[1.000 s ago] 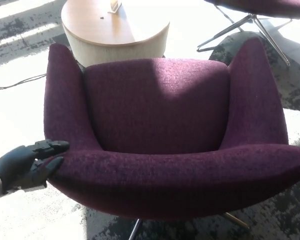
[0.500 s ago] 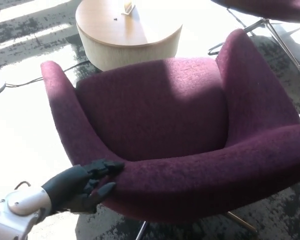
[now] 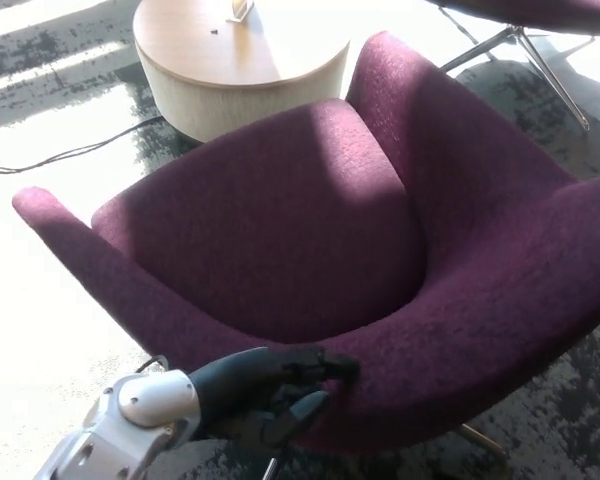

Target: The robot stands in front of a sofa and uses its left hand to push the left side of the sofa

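A dark purple swivel armchair (image 3: 310,230) fills the head view, turned so its back runs from the lower middle up to the right. My left hand (image 3: 270,395) comes in from the lower left on a white and grey forearm. Its black fingers (image 3: 315,368) are spread and pressed flat against the outer back of the chair near its left arm, holding nothing. My right hand does not show.
A round wooden side table (image 3: 235,60) stands behind the chair. A black cable (image 3: 70,155) runs across the pale floor at the left. Metal legs of another chair (image 3: 520,45) show at the top right. Dark patterned carpet (image 3: 580,400) lies at the right.
The chair has swivelled, its left arm swinging away to the left and its back coming round to the right. My left hand has pushed rightward along the chair's back.
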Robot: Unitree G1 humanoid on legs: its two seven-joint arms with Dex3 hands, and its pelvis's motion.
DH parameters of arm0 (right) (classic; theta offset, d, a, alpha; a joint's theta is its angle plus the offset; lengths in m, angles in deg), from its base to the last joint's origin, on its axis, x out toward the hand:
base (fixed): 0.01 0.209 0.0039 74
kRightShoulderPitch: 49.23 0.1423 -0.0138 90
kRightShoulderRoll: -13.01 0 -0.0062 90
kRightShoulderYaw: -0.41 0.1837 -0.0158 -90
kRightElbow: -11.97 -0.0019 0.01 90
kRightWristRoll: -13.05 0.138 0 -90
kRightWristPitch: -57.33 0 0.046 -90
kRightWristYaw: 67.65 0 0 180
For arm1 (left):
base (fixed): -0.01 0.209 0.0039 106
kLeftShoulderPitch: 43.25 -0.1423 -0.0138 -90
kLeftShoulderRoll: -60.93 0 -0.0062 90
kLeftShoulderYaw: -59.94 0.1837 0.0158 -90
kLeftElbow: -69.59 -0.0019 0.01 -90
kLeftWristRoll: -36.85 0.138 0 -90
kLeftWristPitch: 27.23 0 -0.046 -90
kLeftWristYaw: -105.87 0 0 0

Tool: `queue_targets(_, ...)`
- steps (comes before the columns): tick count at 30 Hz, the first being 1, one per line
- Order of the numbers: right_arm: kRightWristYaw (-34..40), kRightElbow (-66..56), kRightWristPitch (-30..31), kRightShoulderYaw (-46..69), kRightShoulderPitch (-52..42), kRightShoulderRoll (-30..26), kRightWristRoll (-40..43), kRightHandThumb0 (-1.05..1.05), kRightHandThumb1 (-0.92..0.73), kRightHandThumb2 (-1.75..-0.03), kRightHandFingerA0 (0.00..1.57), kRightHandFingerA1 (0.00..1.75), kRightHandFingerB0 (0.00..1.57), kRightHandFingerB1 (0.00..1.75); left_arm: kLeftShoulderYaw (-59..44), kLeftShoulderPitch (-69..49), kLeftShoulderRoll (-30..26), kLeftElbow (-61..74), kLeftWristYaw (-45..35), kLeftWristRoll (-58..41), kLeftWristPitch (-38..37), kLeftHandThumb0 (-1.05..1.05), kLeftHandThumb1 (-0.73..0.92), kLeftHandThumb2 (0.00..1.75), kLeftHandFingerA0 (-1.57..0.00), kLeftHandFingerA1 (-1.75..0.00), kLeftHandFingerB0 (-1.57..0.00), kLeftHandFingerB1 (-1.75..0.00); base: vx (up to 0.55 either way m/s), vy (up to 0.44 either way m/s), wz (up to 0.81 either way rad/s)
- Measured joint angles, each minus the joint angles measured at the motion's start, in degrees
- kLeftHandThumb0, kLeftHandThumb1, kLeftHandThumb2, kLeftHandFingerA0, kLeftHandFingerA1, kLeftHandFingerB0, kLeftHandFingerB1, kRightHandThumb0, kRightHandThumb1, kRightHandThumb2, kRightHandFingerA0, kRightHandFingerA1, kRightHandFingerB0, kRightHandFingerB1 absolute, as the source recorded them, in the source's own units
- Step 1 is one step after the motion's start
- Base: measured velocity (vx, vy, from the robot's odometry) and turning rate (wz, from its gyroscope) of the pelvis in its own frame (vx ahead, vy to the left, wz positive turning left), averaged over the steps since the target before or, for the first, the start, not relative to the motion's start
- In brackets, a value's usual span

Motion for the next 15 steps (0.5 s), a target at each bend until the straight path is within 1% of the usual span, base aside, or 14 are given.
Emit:
queue_targets(1,0.0,0.0,0.0,-0.2,0.0,-0.1,-0.1,-0.78,-0.69,-0.78,0.53,0.44,0.42,0.4,0.5,0.3,0.6,0.0,0.0,0.0,0.3,-0.85,0.81,1.16,0.0,-0.19,-0.04,-0.22,0.0,0.0,0.0)
queue_targets(2,0.2,-0.1,-0.1,-0.6,0.0,-0.3,-0.3,-0.71,-0.65,-0.99,0.47,0.53,0.37,0.49,1.1,0.7,1.3,0.0,0.0,0.2,0.7,-0.82,0.78,1.13,0.0,-0.2,-0.05,-0.23,0.0,0.0,0.0)
queue_targets(3,0.3,-0.1,-0.1,-0.9,-0.1,-0.3,-0.5,-0.71,-0.65,-0.99,0.47,0.53,0.37,0.49,1.5,1.0,1.8,0.0,0.0,0.3,1.0,-0.82,0.78,1.13,0.0,-0.2,-0.05,-0.23,0.0,0.0,0.0)
queue_targets(4,0.4,-0.2,-0.1,-1.0,-0.1,-0.4,-0.6,-0.72,-0.8,-0.65,0.54,0.39,0.4,0.33,1.9,1.3,2.2,0.0,0.0,0.4,1.3,-0.81,0.77,1.13,0.0,-0.22,-0.06,-0.24,0.0,0.0,0.0)
queue_targets(5,0.6,-0.3,-0.1,-1.1,-0.1,-0.4,-0.7,-0.72,-0.65,-1.01,0.44,0.53,0.28,0.47,2.2,1.6,2.6,-0.1,0.0,0.5,1.6,-0.81,0.76,1.12,0.0,-0.23,-0.09,-0.25,0.0,0.0,0.0)
queue_targets(6,0.7,-0.3,-0.1,-1.2,-0.1,-0.5,-0.7,-0.72,-0.82,-0.66,0.52,0.39,0.35,0.32,2.5,1.8,3.0,-0.1,0.0,0.6,1.9,-0.84,0.76,1.12,0.0,-0.24,-0.1,-0.25,0.0,0.0,0.0)
queue_targets(7,0.9,-0.3,-0.1,-1.3,-0.1,-0.5,-0.8,-0.76,-0.79,-0.65,0.6,0.44,0.33,0.31,2.7,1.9,3.4,-0.1,0.2,0.7,2.0,-0.84,0.77,1.14,0.0,-0.23,-0.08,-0.23,0.0,0.0,0.0)
queue_targets(8,1.3,-0.3,-0.1,-1.6,-0.1,-0.6,-1.0,-0.76,-0.79,-0.65,0.6,0.44,0.33,0.31,3.0,2.0,3.8,-0.1,0.3,1.0,2.0,-0.84,0.77,1.14,0.0,-0.23,-0.08,-0.23,0.0,0.0,0.0)
queue_targets(9,1.5,-0.3,0.0,-1.7,-0.1,-0.6,-1.1,-0.8,-0.69,-1.03,0.59,0.59,0.34,0.47,3.2,2.0,3.9,-0.1,0.4,1.1,2.1,-0.84,0.78,1.15,0.0,-0.24,-0.07,-0.22,0.0,0.0,0.0)
queue_targets(10,2.3,-0.5,0.2,-2.2,-0.2,-0.6,-1.4,-0.77,-0.68,-1.03,0.58,0.6,0.37,0.49,3.8,2.3,4.2,-0.2,0.6,1.6,2.4,-0.81,0.79,1.15,0.0,-0.24,-0.03,-0.23,0.0,0.0,0.0)
queue_targets(11,2.8,-0.9,0.4,-2.6,-0.3,-0.7,-1.7,-0.78,-0.7,-1.04,0.58,0.59,0.33,0.47,4.1,2.5,4.4,-0.3,0.6,1.8,2.4,-0.84,0.82,1.15,0.0,-0.23,-0.01,-0.21,0.0,0.0,0.0)
queue_targets(12,3.2,-1.2,0.5,-2.9,-0.4,-0.7,-1.8,-0.77,-0.7,-1.04,0.57,0.58,0.35,0.48,4.3,2.7,4.6,-0.5,0.6,1.9,2.4,-0.87,0.82,1.13,-0.04,-0.24,-0.06,-0.23,0.0,0.0,0.0)
queue_targets(14,4.0,-1.7,0.7,-3.3,-0.4,-0.8,-2.1,-0.75,-0.69,-1.04,0.54,0.55,0.32,0.47,4.8,2.9,4.9,-0.6,0.7,2.3,2.4,-0.85,0.8,1.12,-0.04,-0.28,-0.07,-0.26,0.0,0.0,0.0)
queue_targets(15,4.1,-1.7,0.8,-3.3,-0.4,-0.8,-2.2,-0.77,-0.85,-0.68,0.62,0.39,0.43,0.33,4.9,2.9,5.0,-0.7,0.9,2.4,2.4,-0.82,0.79,1.11,-0.05,-0.29,-0.05,-0.27,0.0,0.0,0.0)
